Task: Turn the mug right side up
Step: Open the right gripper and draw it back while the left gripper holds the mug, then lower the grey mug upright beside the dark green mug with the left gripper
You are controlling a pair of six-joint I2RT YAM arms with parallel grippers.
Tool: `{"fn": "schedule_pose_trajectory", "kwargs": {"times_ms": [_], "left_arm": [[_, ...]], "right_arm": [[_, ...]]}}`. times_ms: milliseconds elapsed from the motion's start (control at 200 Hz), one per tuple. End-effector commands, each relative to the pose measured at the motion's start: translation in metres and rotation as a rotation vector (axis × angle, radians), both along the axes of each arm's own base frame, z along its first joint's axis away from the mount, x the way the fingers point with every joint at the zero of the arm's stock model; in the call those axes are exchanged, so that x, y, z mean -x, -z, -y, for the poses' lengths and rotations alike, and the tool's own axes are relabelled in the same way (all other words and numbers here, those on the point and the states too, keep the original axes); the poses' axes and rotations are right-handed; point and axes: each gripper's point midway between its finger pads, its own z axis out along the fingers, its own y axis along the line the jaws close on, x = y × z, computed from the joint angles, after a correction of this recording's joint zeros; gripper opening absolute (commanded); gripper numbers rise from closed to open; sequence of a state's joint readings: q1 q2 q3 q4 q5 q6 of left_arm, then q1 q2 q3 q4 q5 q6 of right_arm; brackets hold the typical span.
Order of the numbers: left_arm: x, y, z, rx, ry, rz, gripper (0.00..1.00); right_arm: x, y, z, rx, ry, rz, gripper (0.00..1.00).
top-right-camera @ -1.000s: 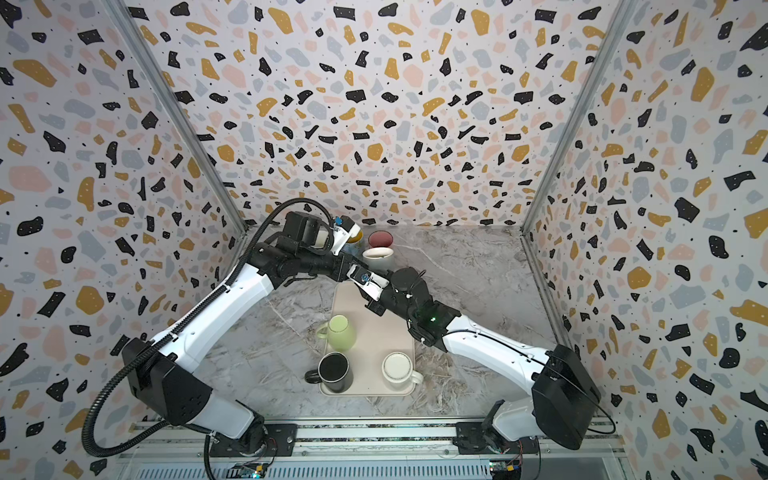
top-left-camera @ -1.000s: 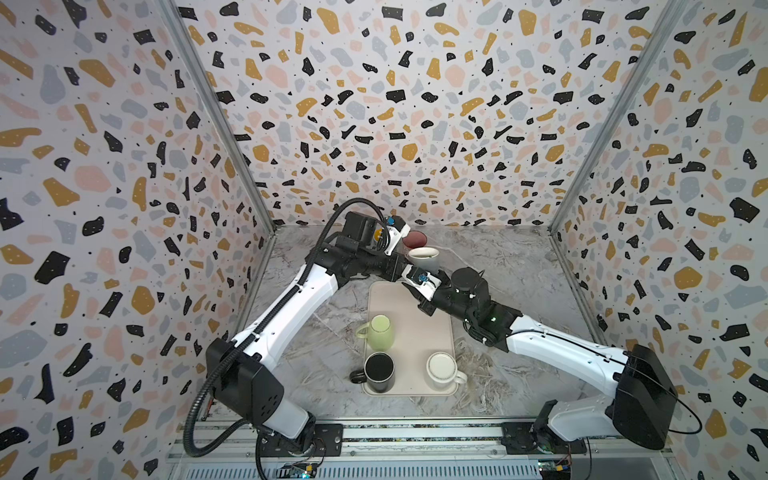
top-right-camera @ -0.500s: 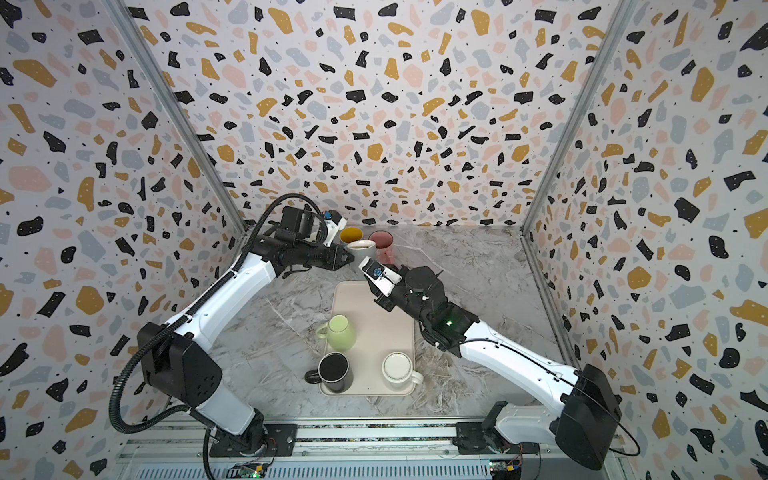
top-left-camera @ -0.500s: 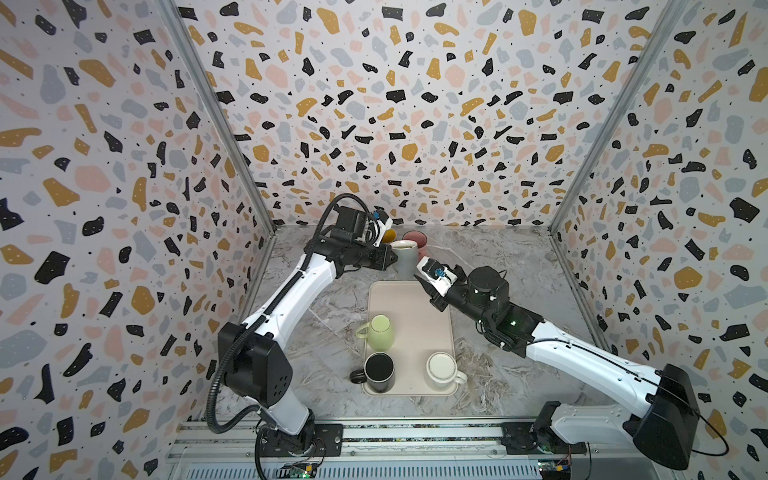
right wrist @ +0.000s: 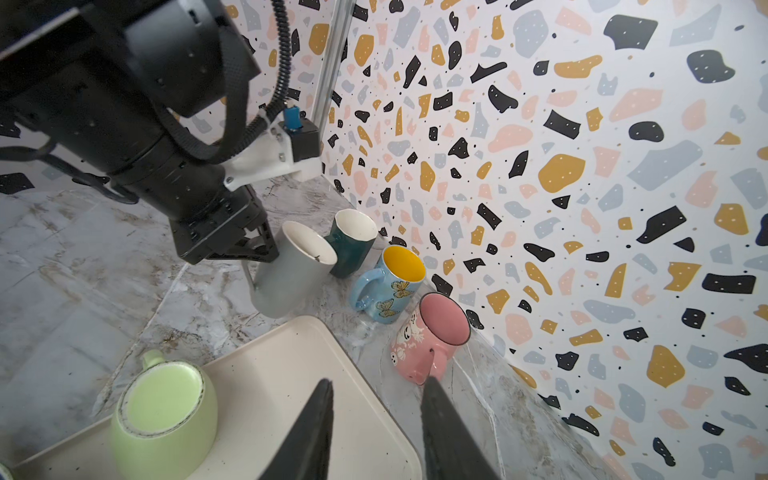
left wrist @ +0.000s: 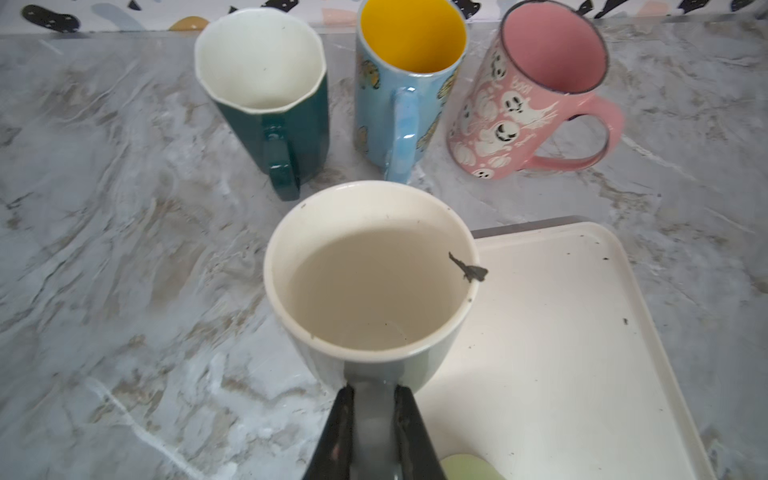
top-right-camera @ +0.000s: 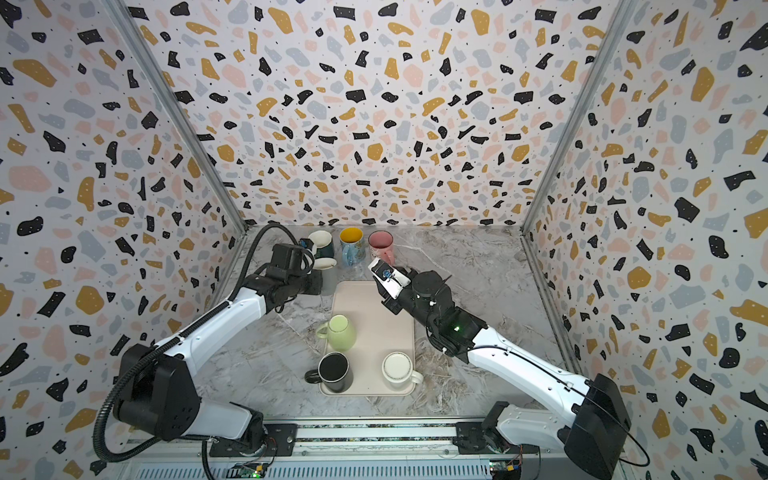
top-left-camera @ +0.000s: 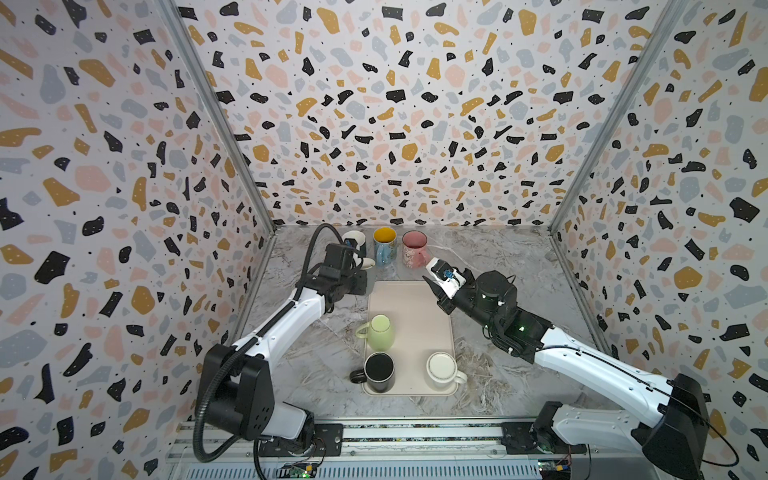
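on the left, the left claw (left wrist: 373,391) is closed tight on the handle of the grey mug (left wrist: 374,291), one finger on each side of it. the grey mug is right side up, its mouth open to the ceiling and its pale inside empty. a small dark fleck sits on its rim. its base is still held above the bench (left wrist: 104,249), just beside the far left corner of the tray (left wrist: 561,332). in both top views the left arm reaches in low from the left, and its wrist hides much of the mug.

behind the grey mug, three more mugs stand in a row along the back wall, all mouth up. first comes a teal mug (left wrist: 291,124) with a white inside, then a blue mug (left wrist: 374,124) with a yellow inside. last is a pink mug (left wrist: 498,124) printed with ghosts. the teal mug's handle points toward the grey mug, close to it.

the cream tray lies in the middle of the bench. on it a green mug (right wrist: 166,415) sits at the left edge. a black mug (top-left-camera: 379,371) and a white mug (top-left-camera: 441,368) sit side by side at the near end.

on the right, the right claw (right wrist: 379,381) is partly open and holds nothing. it hangs over the tray's far right corner, close to the pink mug, its fingers pointing toward the back wall.
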State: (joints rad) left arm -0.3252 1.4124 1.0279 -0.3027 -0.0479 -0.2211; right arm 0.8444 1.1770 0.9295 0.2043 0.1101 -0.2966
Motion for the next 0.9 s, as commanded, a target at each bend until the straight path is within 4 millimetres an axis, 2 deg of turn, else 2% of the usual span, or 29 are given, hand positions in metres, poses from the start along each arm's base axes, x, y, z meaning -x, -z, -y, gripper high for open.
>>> {"fn": "schedule_pose_trajectory", "kwargs": {"times_ms": [0, 150, 410, 431, 746, 896], "left_arm": [[-0.031, -0.062, -0.016, 0.041, -0.139, 0.305, 0.00], [-0.031, -0.051, -0.023, 0.059, -0.184, 0.345, 0.00], [-0.024, -0.015, -0.028, 0.064, -0.208, 0.345, 0.00], [-0.026, -0.020, -0.029, 0.073, -0.213, 0.368, 0.00], [-0.024, -0.017, -0.035, 0.073, -0.237, 0.422, 0.00], [-0.024, -0.007, -0.035, 0.052, -0.234, 0.408, 0.00]], "right_arm": [[-0.001, -0.008, 0.005, -0.033, 0.019, 0.001, 0.37], [-0.002, -0.008, 0.007, -0.036, 0.026, 0.003, 0.37], [-0.002, -0.010, 0.010, -0.045, 0.030, 0.004, 0.37], [-0.003, -0.010, 0.010, -0.046, 0.032, 0.004, 0.37], [-0.004, -0.010, 0.010, -0.056, 0.031, 0.004, 0.37], [-0.005, -0.010, 0.010, -0.059, 0.034, 0.005, 0.37]]}}
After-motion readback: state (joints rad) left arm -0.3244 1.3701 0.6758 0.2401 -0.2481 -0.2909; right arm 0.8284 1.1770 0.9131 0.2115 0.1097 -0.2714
